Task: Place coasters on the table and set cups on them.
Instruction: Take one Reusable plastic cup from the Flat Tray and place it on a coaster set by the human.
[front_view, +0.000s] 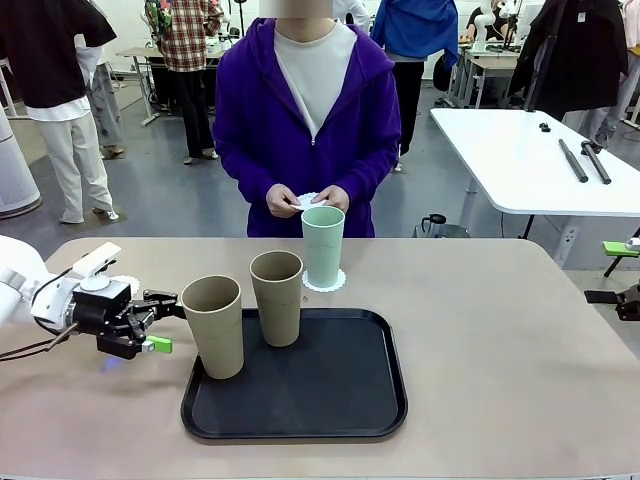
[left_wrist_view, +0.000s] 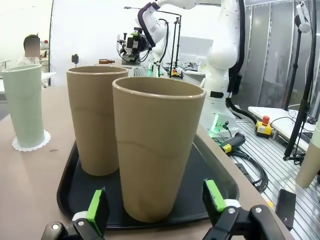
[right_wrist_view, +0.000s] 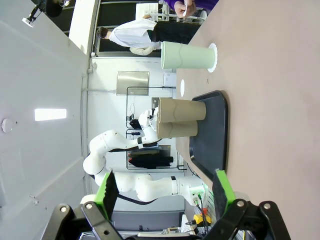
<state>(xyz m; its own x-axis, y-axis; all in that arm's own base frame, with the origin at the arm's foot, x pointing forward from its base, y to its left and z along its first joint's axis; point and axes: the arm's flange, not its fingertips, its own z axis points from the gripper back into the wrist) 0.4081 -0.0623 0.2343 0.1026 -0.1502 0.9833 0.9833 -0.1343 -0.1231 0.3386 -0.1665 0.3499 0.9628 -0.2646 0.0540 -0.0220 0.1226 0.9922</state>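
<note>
The left gripper (front_view: 163, 320) stands open beside the near brown cup (front_view: 213, 325). Straddle the cup squarely, squeeze gently, lift straight up

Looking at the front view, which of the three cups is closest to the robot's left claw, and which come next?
1. near beige cup, on the tray's left side, just ahead of the left gripper.
2. far beige cup, farther back on the tray.
3. mint green cup, off the tray, standing on a coaster.

No readable text, labels or numbers anywhere.
</note>
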